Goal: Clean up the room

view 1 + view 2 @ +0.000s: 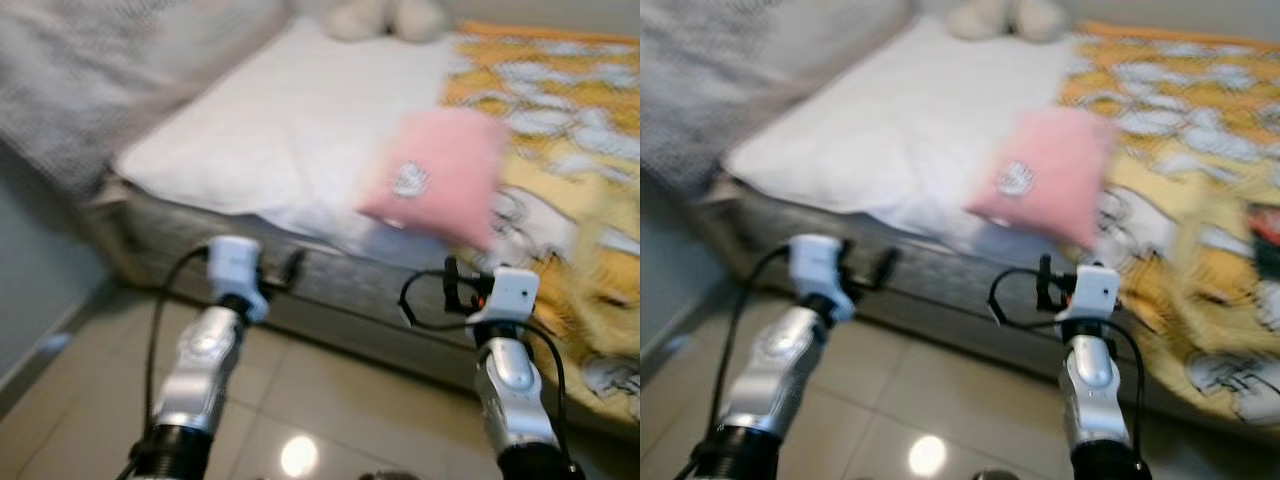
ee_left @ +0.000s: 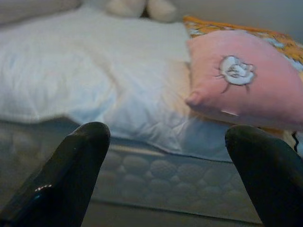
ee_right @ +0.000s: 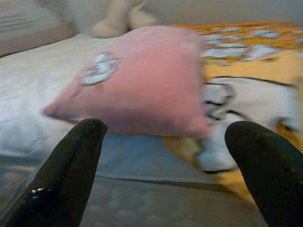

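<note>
Two grippers, left gripper (image 2: 165,175) and right gripper (image 3: 163,172), hover with jaws released before the bed (image 1: 330,290). Beyond, the pink pillow (image 1: 440,175) lies near its edge, blurred. Probably an approach; next, reach for it.

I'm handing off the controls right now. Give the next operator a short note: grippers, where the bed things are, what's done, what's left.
Left gripper: open, empty, short of the mattress edge.
Right gripper: open, empty, aimed at the pink pillow.
The pillow lies on the bed near its front edge, across the white sheet and the yellow blanket. A plush toy sits at the far end.
Nothing gripped yet; tidying the bed remains.
</note>
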`<state>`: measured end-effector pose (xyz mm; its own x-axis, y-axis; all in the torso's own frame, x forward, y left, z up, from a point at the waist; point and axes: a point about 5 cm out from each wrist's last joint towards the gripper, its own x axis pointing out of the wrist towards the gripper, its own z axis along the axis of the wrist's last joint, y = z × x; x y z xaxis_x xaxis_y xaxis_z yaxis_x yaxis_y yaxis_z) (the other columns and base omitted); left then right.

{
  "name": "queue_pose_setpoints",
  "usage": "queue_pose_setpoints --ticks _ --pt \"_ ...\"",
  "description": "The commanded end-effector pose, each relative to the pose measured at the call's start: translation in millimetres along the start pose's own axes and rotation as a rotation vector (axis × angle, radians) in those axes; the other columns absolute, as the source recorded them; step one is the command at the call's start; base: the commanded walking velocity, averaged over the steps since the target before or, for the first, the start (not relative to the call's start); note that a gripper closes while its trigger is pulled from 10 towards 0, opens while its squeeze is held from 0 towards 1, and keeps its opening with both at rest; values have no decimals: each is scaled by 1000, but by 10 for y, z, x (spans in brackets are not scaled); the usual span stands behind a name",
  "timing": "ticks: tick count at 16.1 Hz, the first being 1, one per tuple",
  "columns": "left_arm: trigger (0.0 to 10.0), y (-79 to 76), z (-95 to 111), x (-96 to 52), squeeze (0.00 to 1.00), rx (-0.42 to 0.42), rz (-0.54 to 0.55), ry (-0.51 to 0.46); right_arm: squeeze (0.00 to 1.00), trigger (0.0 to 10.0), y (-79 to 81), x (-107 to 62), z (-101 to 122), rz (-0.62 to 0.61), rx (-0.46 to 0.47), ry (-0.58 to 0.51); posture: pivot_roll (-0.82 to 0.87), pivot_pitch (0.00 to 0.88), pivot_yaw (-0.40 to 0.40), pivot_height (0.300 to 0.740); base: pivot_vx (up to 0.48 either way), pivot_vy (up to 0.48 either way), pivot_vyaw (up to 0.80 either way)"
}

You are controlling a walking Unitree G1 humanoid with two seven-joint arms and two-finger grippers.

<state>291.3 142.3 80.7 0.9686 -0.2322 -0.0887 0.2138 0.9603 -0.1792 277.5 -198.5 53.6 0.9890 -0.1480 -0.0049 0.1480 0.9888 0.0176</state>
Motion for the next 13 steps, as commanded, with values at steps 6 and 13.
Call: queue_pose_setpoints --ticks 6,13 --pt "10000 52 -4 -68 0 103 7 7 0 10000 1 -173 -55 24 -7 17 -134 0 63 740 0 0 -604" --pt "10000 -193 -12 -42 0 137 -124 -25 0 10000 86 -44 58 82 -41 -7 -149 0 61 740 226 -336 -179"
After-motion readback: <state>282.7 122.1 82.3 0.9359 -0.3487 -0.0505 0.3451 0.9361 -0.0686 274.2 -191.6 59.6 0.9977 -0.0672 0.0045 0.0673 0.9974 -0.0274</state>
